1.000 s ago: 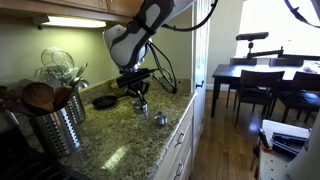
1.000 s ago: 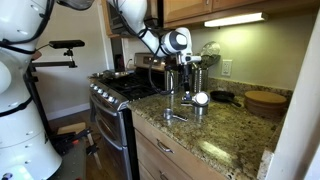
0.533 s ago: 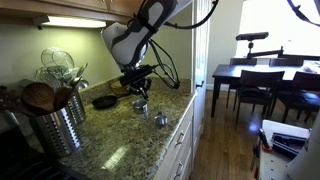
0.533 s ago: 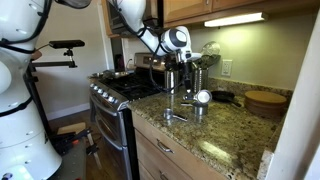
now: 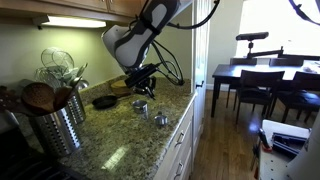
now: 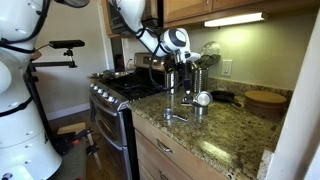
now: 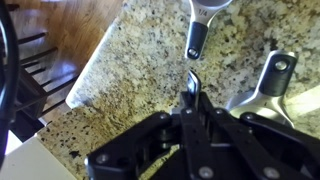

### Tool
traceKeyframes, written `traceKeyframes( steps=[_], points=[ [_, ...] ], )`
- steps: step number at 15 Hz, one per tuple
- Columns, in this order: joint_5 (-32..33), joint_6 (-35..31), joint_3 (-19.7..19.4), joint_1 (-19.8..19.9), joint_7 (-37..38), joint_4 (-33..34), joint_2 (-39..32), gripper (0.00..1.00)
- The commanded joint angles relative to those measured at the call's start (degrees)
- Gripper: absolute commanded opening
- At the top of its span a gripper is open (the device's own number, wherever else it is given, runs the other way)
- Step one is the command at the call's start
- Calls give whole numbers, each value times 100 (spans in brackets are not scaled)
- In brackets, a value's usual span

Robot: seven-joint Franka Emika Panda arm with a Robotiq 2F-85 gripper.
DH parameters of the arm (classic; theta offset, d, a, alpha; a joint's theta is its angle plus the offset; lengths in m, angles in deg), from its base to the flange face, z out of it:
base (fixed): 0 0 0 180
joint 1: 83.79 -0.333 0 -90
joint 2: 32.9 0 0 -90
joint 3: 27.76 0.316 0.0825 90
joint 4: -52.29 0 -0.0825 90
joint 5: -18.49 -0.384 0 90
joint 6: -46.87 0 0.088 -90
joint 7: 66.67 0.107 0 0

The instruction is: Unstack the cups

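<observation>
My gripper (image 7: pixel 192 92) comes in from the bottom of the wrist view. It is shut on a thin shiny metal edge (image 7: pixel 192 78), which looks like part of a silver cup; the rest of that cup is hidden by the fingers. Two other silver cups lie apart on the granite counter below: one at the top (image 7: pixel 207 8) and one at the right (image 7: pixel 262 98). In both exterior views the gripper (image 5: pixel 143 86) (image 6: pixel 186 86) hangs a little above the counter, over one cup (image 5: pixel 140 106) (image 6: pixel 200 98), with another cup (image 5: pixel 160 119) (image 6: pixel 172 116) nearer the counter's edge.
A tall ribbed steel utensil canister (image 5: pixel 55 122) stands on the counter with whisks and wooden tools in it. A small black pan (image 5: pixel 104 101) sits behind the cups. A stove (image 6: pixel 122 90) borders the counter, and a stack of round wooden boards (image 6: pixel 265 100) sits behind the cups. The counter edge (image 7: pixel 90 75) drops to the floor.
The gripper has risen a little from the cups on the counter, its fingers staying shut. The two cups on the counter have not moved.
</observation>
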Motion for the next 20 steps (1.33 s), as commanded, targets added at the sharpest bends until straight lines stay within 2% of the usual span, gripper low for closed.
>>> traceKeyframes(
  steps=[1, 12, 20],
  points=[
    [274, 231, -26, -44, 45, -388, 319, 2],
    [1085, 406, -66, 24, -33, -709, 198, 2],
    [1412, 364, -2, 53, -123, -668, -75, 2]
  ],
)
